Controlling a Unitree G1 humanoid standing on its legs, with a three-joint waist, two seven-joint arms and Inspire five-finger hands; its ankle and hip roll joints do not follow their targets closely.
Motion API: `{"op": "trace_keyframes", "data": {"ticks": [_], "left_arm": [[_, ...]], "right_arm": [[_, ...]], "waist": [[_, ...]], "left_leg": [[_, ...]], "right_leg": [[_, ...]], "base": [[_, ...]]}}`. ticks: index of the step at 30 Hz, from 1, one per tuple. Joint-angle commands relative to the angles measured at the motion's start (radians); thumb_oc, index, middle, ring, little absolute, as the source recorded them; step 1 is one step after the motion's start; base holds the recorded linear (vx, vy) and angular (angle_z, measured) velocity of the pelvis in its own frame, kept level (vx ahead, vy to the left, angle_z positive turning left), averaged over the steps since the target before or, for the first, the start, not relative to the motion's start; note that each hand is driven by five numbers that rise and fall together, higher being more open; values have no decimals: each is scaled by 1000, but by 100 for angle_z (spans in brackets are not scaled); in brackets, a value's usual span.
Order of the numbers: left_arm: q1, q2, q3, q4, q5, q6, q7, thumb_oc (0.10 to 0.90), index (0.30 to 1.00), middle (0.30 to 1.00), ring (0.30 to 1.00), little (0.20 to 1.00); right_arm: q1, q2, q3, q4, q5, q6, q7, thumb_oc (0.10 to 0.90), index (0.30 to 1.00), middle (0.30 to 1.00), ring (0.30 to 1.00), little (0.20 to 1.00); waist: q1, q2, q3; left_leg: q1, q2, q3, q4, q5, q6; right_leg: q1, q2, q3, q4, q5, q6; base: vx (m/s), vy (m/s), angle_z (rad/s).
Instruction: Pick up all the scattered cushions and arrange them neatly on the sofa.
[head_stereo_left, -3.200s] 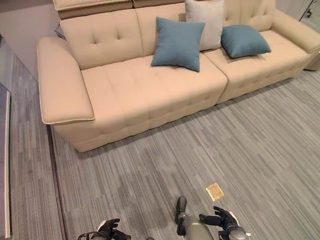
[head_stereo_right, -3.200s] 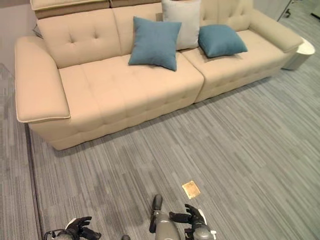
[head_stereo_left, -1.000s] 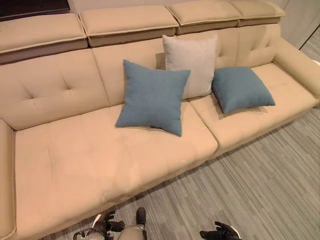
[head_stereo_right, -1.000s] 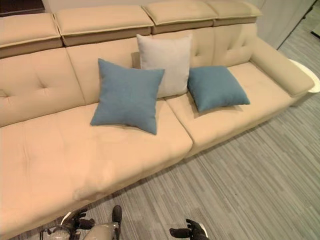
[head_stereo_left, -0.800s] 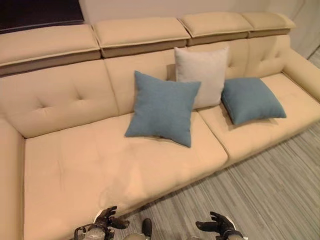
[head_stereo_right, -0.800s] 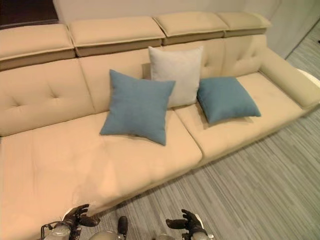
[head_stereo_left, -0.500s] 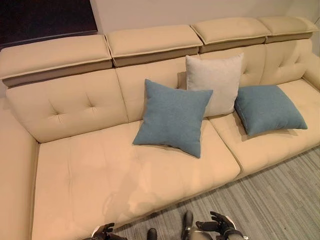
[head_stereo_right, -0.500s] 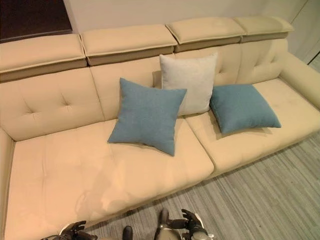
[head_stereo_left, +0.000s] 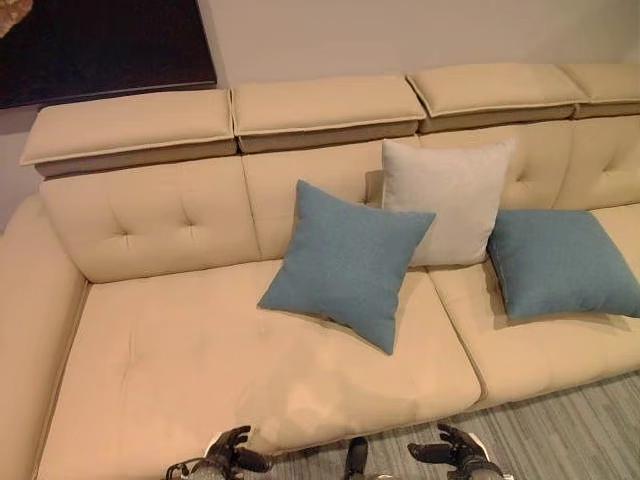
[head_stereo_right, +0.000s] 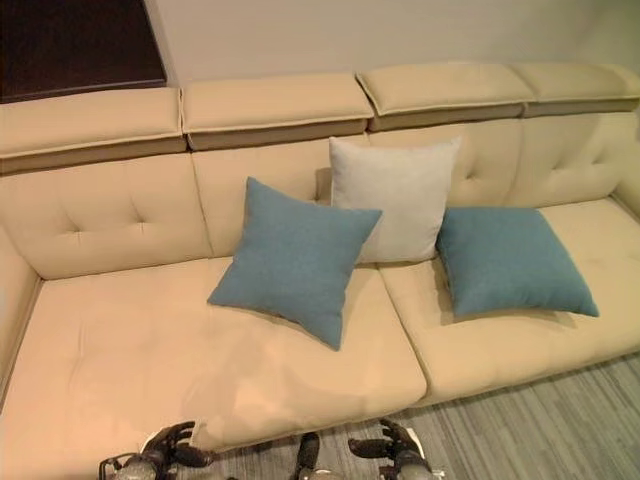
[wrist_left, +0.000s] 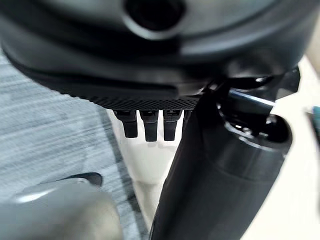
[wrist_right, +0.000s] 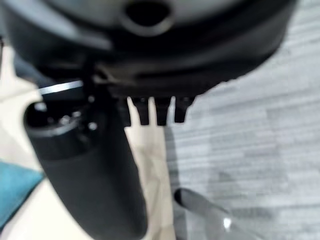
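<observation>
Beige upholstery takes up most of both eye views: a long sofa (head_stereo_left: 200, 350) with tufted back panels and raised headrest blocks along its top edge, its seat front running just above the two hands. On it sit three cushions, grouped toward the right half of the seat. Largest in view is the near blue cushion (head_stereo_left: 345, 262), tipped on one corner and leaning back against the backrest near the seam between the two seat sections; it looks propped rather than squared up, which is probably why it reads as askew. Behind it and to its right the grey cushion (head_stereo_left: 443, 200) stands upright against the backrest, its lower left corner overlapped by the blue one. Further right the far blue cushion (head_stereo_left: 560, 262) lies reclined on the right seat section, just beside the grey one. No cushion shows on the strip of grey carpet (head_stereo_left: 570, 430) at the lower right, so by my judgement the picking up is done and at most some straightening is left. The left hand (head_stereo_left: 228, 455) hangs low by the seat's front edge, fingers loosely curled with nothing between them; its wrist view shows short fingertips (wrist_left: 145, 125) over bare carpet and sofa base. The right hand (head_stereo_left: 452, 452) hangs likewise, relaxed and empty, well apart from every cushion.
</observation>
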Motion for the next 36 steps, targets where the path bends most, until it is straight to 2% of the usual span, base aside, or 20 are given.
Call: {"op": "trace_keyframes", "data": {"ticks": [1,3,6,8,9,17,21,27,28,30,36], "left_arm": [[-20,44,25,-14,-34,-45,35,800,900,900,900,900],[-19,52,35,-31,-55,-54,40,800,900,900,900,900],[-25,70,43,-84,-78,-64,47,800,900,900,900,900],[-31,112,58,-205,-110,-83,54,800,900,900,900,900],[-31,112,58,-206,-110,-82,54,800,900,900,900,900],[-29,182,101,-518,-187,-134,79,800,900,900,900,900],[-87,200,109,-599,-220,-158,102,800,900,900,900,900],[-237,207,70,-592,-259,-184,137,800,900,900,900,900],[-299,207,48,-588,-276,-198,155,800,900,900,900,900],[-362,214,30,-566,-295,-210,163,800,900,900,900,900],[-590,306,-20,-497,-315,-240,203,800,900,900,900,900]], "right_arm": [[14,-41,-21,-20,25,-39,-27,800,900,900,900,900],[16,-44,-29,-26,21,-41,-28,800,900,900,900,900],[18,-57,-48,-44,24,-48,-37,800,900,900,900,900],[6,-92,-74,-102,28,-56,-46,800,900,900,900,900],[7,-91,-74,-102,28,-55,-46,800,900,900,900,900],[-44,-178,-116,-323,12,-77,-83,800,900,900,900,900],[-105,-204,-115,-393,36,-99,-96,800,900,900,900,900],[-257,-199,-57,-410,93,-123,-114,800,900,900,900,900],[-321,-189,-31,-414,120,-136,-125,800,900,900,900,900],[-378,-182,-9,-404,147,-144,-130,800,900,900,900,900],[-584,-199,22,-386,255,-193,-159,800,900,900,900,900]], "waist": [[-11,-1,-6],[-10,4,-17],[-17,4,-39],[-15,7,-42],[-15,7,-42],[-12,17,-33],[-17,27,-26],[-25,45,23],[-24,53,47],[-24,56,59],[-23,70,86]], "left_leg": [[-6,21,68,-197,50,27],[25,14,50,-259,61,27],[51,2,52,-291,68,27],[83,-13,60,-317,61,38],[83,-13,60,-317,61,38],[80,-36,79,-334,47,58],[65,-42,82,-338,44,60],[-48,-44,87,-300,47,62],[-104,-45,89,-283,52,62],[-163,-49,87,-272,63,62],[-321,-57,79,-253,98,57]], "right_leg": [[60,-36,27,73,-151,128],[71,-31,34,71,-153,132],[79,-34,39,67,-151,136],[85,-44,52,80,-152,148],[85,-44,52,80,-153,148],[55,-66,71,103,-146,170],[33,-75,79,97,-137,176],[-79,-89,96,112,-113,176],[-135,-94,103,124,-103,174],[-195,-98,111,138,-90,172],[-358,-113,123,166,-65,170]], "base": [[124,45,14],[140,57,14],[144,91,-1],[169,142,-14],[83,90,-25],[43,63,-4],[7,36,-6],[-151,30,-7],[-165,27,0],[-152,27,-4],[-74,20,-5]]}}
